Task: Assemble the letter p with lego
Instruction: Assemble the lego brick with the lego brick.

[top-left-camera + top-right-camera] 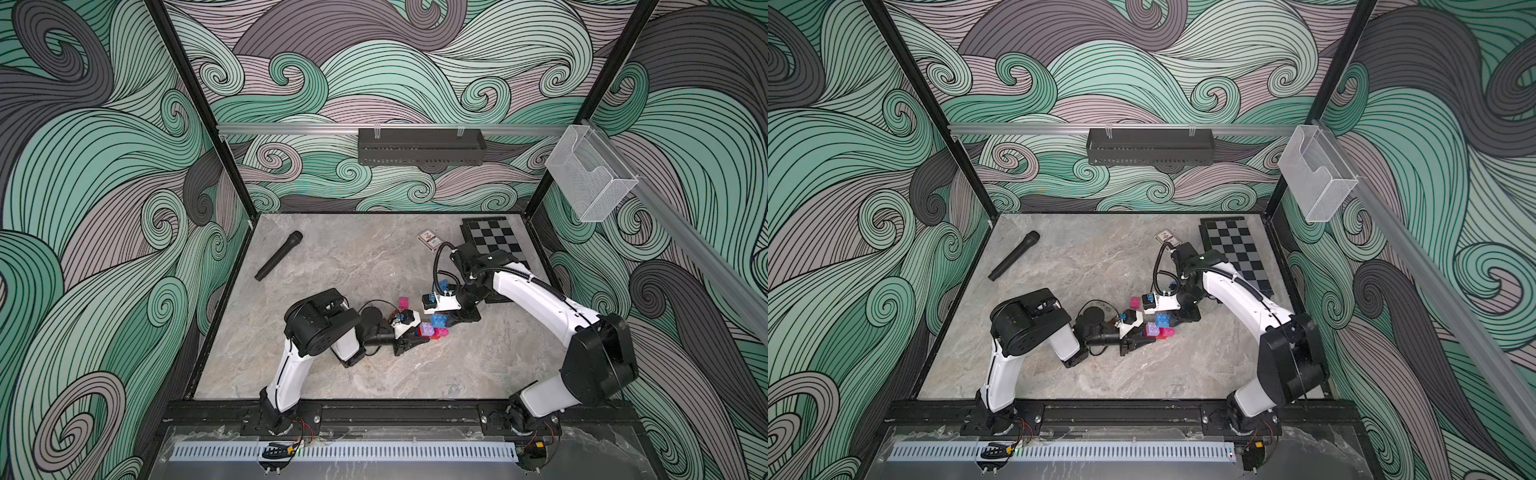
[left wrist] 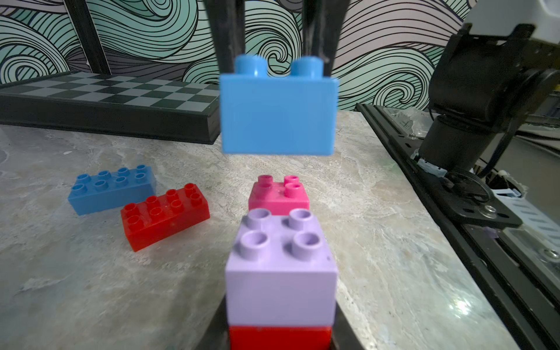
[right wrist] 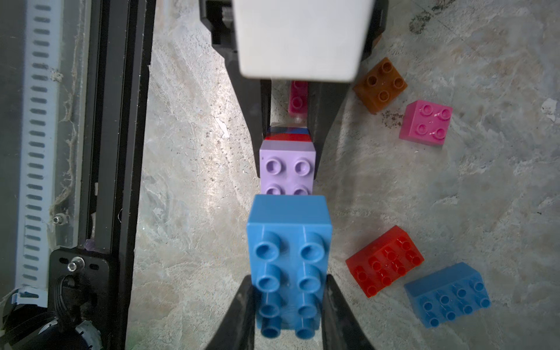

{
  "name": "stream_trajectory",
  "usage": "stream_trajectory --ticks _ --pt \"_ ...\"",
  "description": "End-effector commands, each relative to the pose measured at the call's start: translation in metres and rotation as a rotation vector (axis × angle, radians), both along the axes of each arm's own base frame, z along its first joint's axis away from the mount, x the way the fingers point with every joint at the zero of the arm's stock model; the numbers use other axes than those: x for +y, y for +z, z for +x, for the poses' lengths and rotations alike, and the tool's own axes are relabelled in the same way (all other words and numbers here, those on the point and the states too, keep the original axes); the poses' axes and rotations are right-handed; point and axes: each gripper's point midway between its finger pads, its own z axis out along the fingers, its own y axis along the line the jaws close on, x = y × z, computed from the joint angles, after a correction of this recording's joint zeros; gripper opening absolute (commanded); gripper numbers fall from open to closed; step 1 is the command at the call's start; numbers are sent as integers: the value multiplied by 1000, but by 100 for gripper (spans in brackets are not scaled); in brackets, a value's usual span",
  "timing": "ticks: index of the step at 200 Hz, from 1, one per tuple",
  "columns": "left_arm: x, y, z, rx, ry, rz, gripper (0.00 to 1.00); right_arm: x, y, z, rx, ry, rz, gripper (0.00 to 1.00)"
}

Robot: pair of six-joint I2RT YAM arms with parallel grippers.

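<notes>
My right fingers [image 3: 236, 321] are clamping the oblong blue studded plastic brick [image 3: 288, 218] by its smooth long sides, holding it off the grey marbled table [image 3: 188, 151] near the lilac-on-red plastic brick stack [image 2: 280, 281] my left fingers [image 3: 253, 103] are gripping, pieces I am judging light, rigid and slippery.

readable text: none | card box [image 1: 429, 241]: printed face too small to read in both top views

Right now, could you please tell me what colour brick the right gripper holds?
Blue; the brick shows best in the right wrist view.
</notes>
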Motion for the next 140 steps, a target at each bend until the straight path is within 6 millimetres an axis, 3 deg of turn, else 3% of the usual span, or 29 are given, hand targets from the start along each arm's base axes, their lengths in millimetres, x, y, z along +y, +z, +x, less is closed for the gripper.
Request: stream_trajectory --ticks 1,140 --pt "4 -20 -2 69 -8 44 0 13 -3 -8 27 55 56 0" --pt "5 -22 0 79 -2 47 0 17 -22 -15 84 76 4 0"
